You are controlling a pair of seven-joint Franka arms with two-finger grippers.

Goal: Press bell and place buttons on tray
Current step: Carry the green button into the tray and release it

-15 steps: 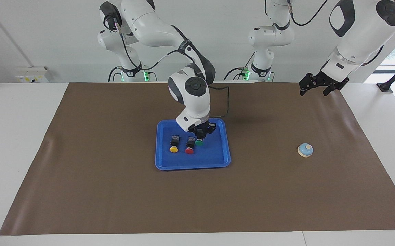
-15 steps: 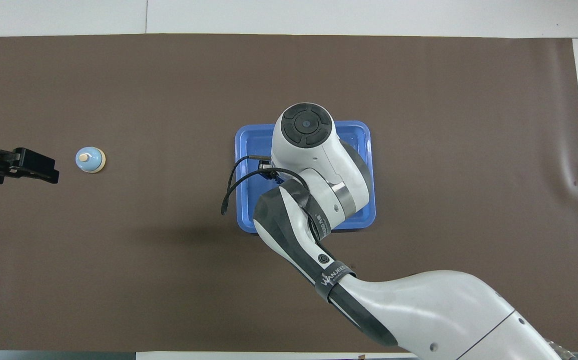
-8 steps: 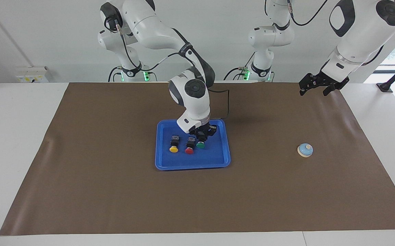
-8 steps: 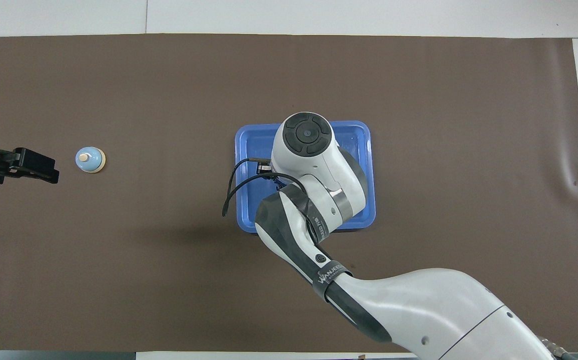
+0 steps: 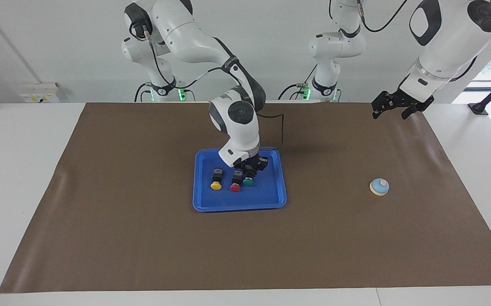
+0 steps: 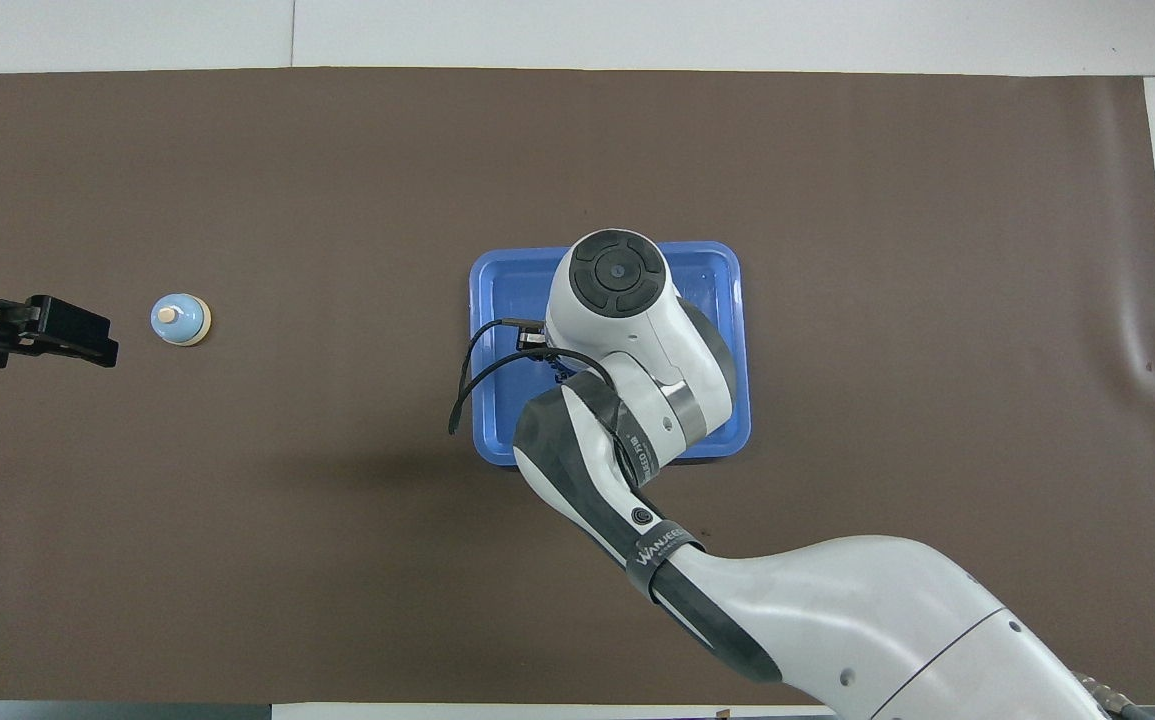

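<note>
Mat (image 5: pixel 143 238): brown sheet filling most of the facing view, carrying everything below.
Right arm (image 5: pixel 232 114): enters from upper left of the frame and bends down over the frame's centre; over the last second its wrist has settled slightly lower.
Tray (image 5: pixel 266 199): blue, centre of frame, unmoved.
Left gripper (image 5: pixel 394 106): upper right of frame, held over the mat's edge, fingers spread wide, waiting; unchanged.
Right gripper (image 5: pixel 250 166): fingers closed on the green button, now lowered onto the tray floor.
Bell (image 5: pixel 379 186): right of centre, alone on the mat.
Buttons: yellow button (image 5: pixel 216 183) and red button (image 5: pixel 236 185) lie in the tray; green button (image 5: pixel 248 181) sits just beside red.
Meaning: third placement appears almost complete; release remains.
</note>
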